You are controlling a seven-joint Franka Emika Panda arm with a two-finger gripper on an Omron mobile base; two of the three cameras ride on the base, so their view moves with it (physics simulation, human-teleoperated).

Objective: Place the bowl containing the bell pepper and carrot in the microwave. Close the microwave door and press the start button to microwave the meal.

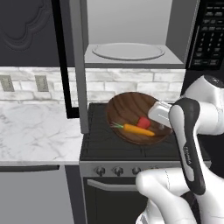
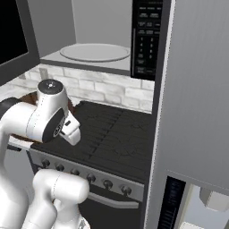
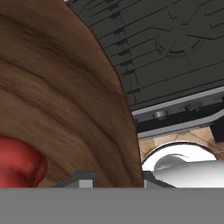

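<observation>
The dark brown wood-grain bowl (image 1: 131, 109) hangs tilted above the stove, its inside facing the left base camera. The red bell pepper (image 1: 143, 122) and the orange carrot (image 1: 136, 129) lie against its lower side. My gripper (image 1: 154, 114) is shut on the bowl's right rim. In the hand view the bowl (image 3: 57, 100) passes between my gripper (image 3: 114, 179) tips, with the bell pepper (image 3: 17, 162) at lower left. Above, the microwave (image 1: 128, 51) stands open, showing its pale turntable, and the microwave door (image 1: 77, 65) is swung out to the left. The button panel (image 1: 211, 35) is at right.
A black stove (image 1: 127, 151) with a row of knobs sits under the bowl. A marble counter (image 1: 35, 127) lies to its left, with outlets on the brick wall. A tall grey panel (image 2: 197, 89) stands close on the right of the stove.
</observation>
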